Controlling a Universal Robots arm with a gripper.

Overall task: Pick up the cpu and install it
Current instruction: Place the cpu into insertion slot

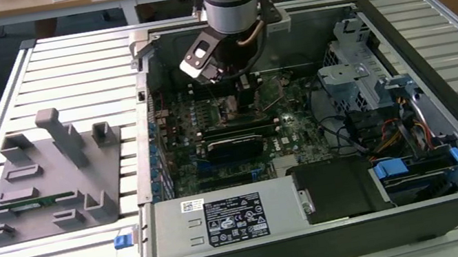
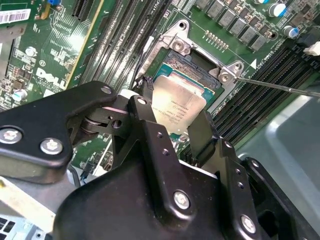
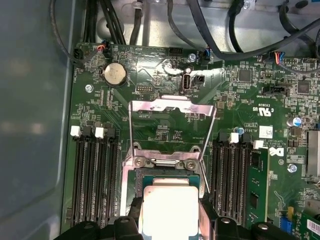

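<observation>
Grey fixture (image 1: 46,176) at left, well apart. Right of it, inside the open case (image 1: 439,51), my gripper (image 2: 172,117) grips the cpu (image 2: 180,100) by two edges, just over the open socket (image 2: 200,65). Step in hand, I judge: placement. Seating calls for square alignment and a level chip.

From overhead the socket frame (image 3: 165,162) is open to reach, but the raised load plate (image 3: 172,106) stands on one side and memory slots (image 3: 92,185) flank it closely on two others. The fingers (image 2: 145,117) gripping the cpu (image 2: 177,102) fit between these, and a thin lever (image 2: 280,86) juts out nearby.
</observation>
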